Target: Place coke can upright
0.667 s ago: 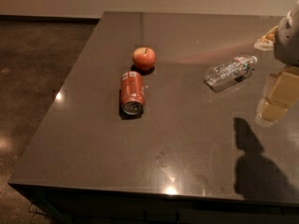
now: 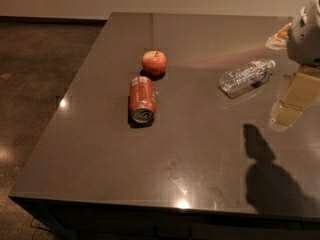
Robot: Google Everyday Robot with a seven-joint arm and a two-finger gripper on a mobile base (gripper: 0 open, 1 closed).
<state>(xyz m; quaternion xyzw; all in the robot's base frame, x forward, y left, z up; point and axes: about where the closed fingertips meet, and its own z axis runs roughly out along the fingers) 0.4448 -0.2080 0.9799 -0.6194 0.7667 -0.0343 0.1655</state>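
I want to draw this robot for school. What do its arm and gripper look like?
The gripper is at the right edge of the picture, above the table and next to the water bottle. It is pale tan and blocky, a bit like cardboard. Above it is a rounded arm piece with a smooth, light grey shell. No cables or markings show, and the rest of the arm is out of view.

The coke can point(image 2: 142, 98) lies on its side on the bench point(image 2: 100, 154) — apple point(image 2: 154, 62) just beyond it, water bottle point(image 2: 246, 77) lying well apart, end effector point(image 2: 294, 98) at the right edge.
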